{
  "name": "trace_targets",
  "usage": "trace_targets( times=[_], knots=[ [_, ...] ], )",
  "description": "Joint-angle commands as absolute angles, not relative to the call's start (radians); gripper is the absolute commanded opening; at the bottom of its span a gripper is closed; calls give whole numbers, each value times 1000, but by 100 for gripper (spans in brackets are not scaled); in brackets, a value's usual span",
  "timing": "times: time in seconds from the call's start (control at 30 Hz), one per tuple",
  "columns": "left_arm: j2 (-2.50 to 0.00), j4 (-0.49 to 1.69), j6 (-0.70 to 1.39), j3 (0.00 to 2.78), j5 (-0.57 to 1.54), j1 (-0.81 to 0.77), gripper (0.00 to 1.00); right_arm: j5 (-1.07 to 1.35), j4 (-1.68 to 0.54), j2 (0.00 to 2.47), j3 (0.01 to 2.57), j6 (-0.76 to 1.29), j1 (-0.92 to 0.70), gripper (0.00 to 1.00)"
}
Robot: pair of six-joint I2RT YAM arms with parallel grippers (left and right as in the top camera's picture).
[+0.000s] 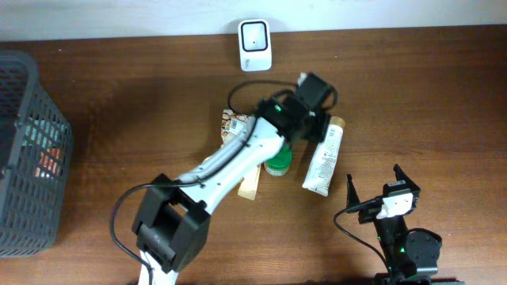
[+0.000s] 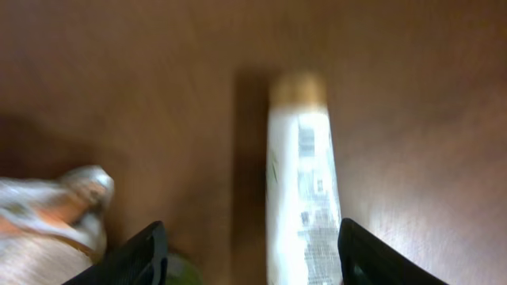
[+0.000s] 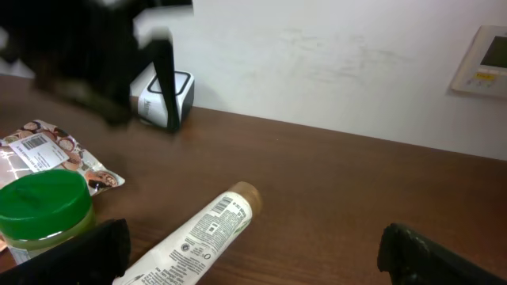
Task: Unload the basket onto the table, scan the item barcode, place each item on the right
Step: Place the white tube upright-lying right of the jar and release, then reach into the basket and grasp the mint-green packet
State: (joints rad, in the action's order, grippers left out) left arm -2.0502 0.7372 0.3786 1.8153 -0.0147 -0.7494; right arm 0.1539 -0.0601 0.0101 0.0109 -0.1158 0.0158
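Count: one scanner, one tube, one green-lidded jar, one packet

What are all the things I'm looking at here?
scanner: one, white, back edge by the wall
tube: one, white with tan cap, lying mid-table
jar: one, green lid, beside the tube
snack packet: one, printed, barcode label up, behind the jar
tan item: one, partly under the left arm; unclear what
basket: one, grey mesh, left edge
table: one, brown wood
left gripper: one, black, open, above the tube
right gripper: one, black, open, empty, front right
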Motion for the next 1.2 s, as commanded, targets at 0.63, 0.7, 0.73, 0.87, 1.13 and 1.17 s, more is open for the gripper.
trace_targets(
  times=[0.63,0.7,0.73,0.87,1.13,1.17],
  knots=[
    [-1901,1124,342,2038,150,792,87,145,-65,4,6,-115,7,98],
    [-1928,1018,317,1908,154,800,87,145,-66,4,6,-115,7,98],
    [-1939,976,295,1865,155,800,87,145,-65,4,6,-115,7,99],
    [-2004,867,293,1761,173,800,87,145,-65,4,6,-115,7,98],
    [-2175,730,259,1751,266,786,77,145,-65,4,6,-115,7,98],
    [-2188,725,259,1751,266,786,76,145,-66,3,6,-115,7,98]
  ],
)
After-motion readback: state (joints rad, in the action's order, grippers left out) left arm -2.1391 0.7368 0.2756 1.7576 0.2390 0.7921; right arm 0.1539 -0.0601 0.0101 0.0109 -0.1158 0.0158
